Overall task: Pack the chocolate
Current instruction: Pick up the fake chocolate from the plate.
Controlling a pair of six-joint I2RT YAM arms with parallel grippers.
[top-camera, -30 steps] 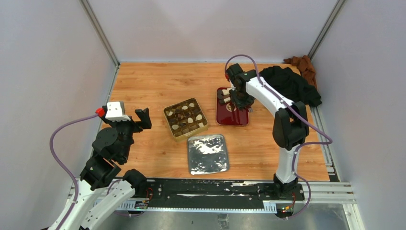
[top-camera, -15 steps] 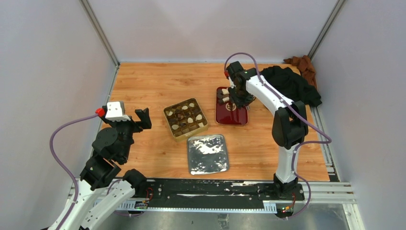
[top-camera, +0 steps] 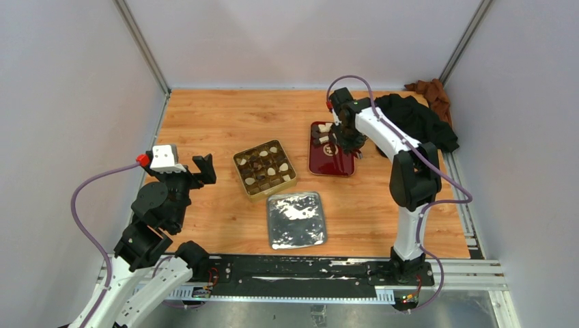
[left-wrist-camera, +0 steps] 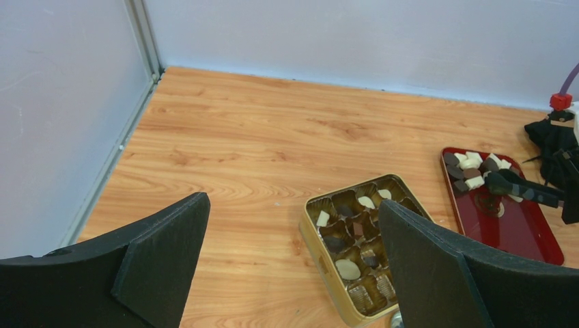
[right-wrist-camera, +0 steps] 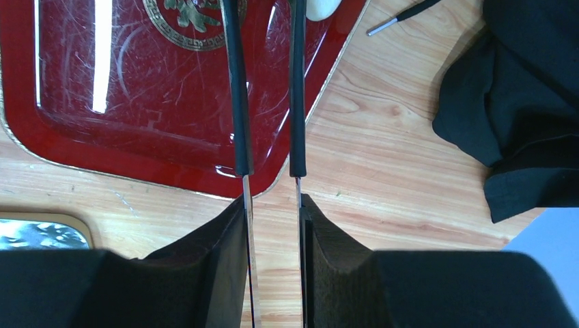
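The right claw (right-wrist-camera: 273,205) pinches tongs (right-wrist-camera: 235,102), tips at the chocolate (left-wrist-camera: 471,167) heaped at the red tray's (left-wrist-camera: 526,232) far end; more pieces fill the gold tin (left-wrist-camera: 321,263) mid-desk; the left claw (left-wrist-camera: 293,205) is spread wide

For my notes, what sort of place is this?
Probably a robot test cell: plain grey walls enclose a wooden table, with the left arm and right arm bolted to a metal rail at its near edge.
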